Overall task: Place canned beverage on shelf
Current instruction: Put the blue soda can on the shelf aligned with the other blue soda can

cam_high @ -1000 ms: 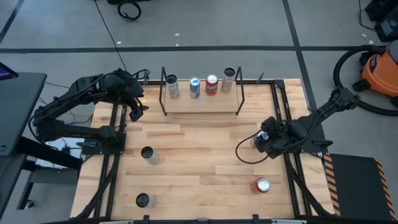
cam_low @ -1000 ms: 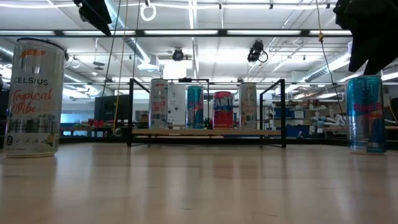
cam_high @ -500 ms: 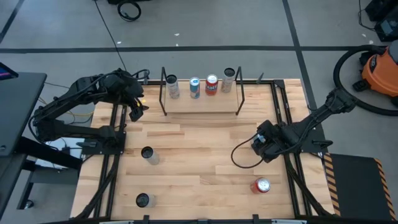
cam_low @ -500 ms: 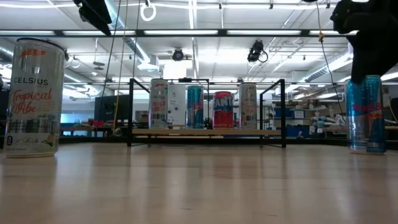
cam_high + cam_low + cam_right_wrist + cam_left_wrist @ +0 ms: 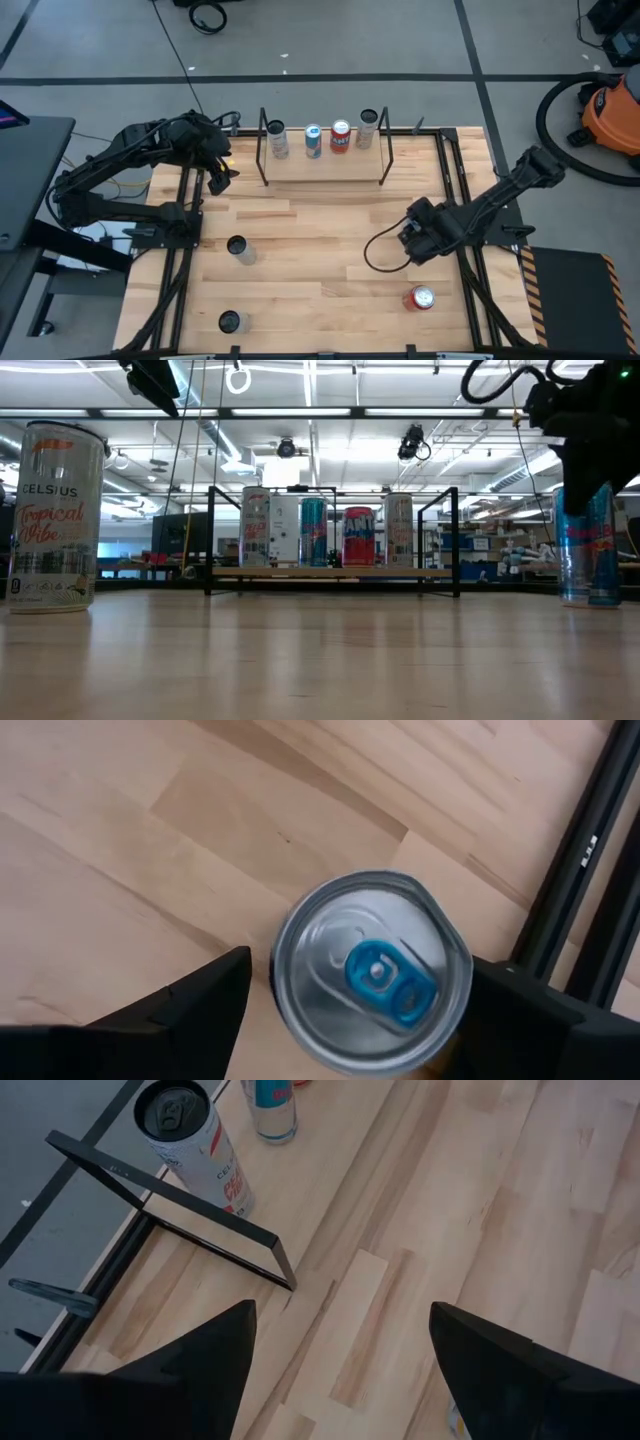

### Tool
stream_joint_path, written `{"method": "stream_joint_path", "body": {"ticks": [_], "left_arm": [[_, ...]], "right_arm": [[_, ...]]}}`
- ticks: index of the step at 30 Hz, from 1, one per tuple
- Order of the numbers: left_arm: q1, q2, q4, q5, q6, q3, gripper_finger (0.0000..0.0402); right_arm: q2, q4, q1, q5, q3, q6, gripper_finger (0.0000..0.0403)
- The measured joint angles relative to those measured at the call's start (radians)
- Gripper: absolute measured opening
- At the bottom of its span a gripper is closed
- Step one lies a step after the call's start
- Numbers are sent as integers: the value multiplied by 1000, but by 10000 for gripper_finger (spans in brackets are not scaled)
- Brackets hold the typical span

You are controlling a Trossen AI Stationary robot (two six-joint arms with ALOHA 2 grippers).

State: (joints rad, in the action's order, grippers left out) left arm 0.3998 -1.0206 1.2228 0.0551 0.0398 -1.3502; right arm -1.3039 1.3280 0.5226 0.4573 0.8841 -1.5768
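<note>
Blue can point(image 5: 370, 972) stands upright at right of frame, between the right gripper's point(image 5: 350, 1010) spread, unclenched fingers. Left gripper point(image 5: 340, 1350) hangs released beside the shelf point(image 5: 325, 165).

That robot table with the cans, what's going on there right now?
The right gripper hangs open straight over a blue can on the table's right side, fingers either side of it, not yet closed. Four cans stand on the shelf. The left gripper waits open beside the shelf's left end. Three other cans stand loose on the table.
</note>
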Motion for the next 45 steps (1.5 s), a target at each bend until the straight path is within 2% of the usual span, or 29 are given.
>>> {"method": "stream_joint_path", "body": {"ticks": [9,15,18,30,38,45], "left_arm": [[0,0,0,0,-1,0,300],[0,0,0,0,-2,0,300],[0,0,0,0,-2,0,300],[0,0,0,0,-1,0,300],[0,0,1,0,-1,0,300],[0,0,1,0,-1,0,300]], "right_arm": [[18,-8,-33,-20,0,6,249],[45,-8,-58,-43,1,12,249],[46,-13,-87,-42,26,74,249],[47,-179,-340,49,215,554,249],[47,-526,-530,12,242,935,249],[46,-748,-647,-3,242,1131,249]]}}
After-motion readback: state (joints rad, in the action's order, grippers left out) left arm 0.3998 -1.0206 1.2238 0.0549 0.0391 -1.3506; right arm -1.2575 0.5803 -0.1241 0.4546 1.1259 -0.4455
